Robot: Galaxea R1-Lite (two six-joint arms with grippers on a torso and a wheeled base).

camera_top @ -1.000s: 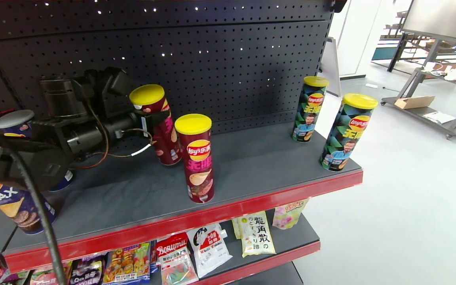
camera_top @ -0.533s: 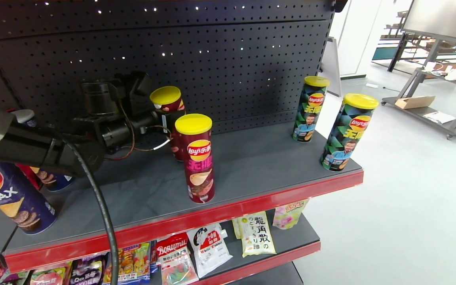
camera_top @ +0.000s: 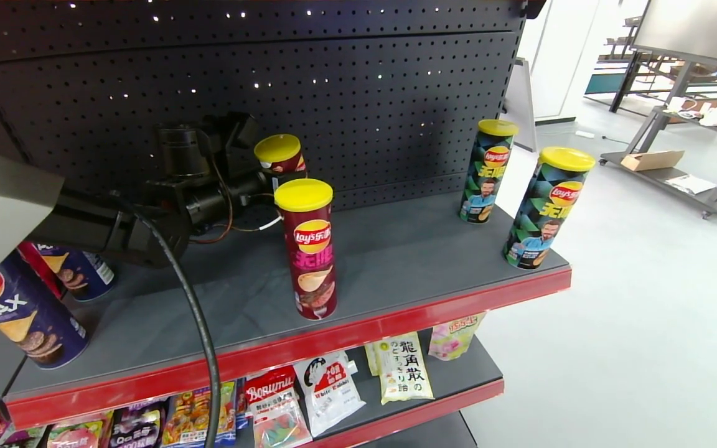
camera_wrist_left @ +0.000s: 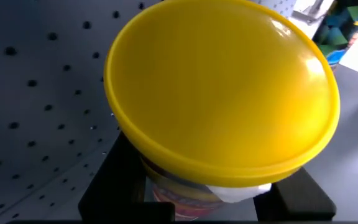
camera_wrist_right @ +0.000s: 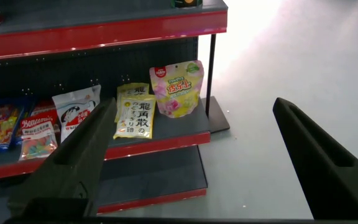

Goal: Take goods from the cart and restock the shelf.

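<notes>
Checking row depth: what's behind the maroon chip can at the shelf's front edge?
A second maroon chip can with a yellow lid, held by the left gripper, before the pegboard back panel. Its lower half is hidden by the front can.

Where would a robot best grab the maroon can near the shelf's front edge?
Probably around the middle of the maroon can, coming level from the open front of the shelf. It stands upright with free space on both sides, while the pegboard and the held can in the left gripper block the back.
</notes>
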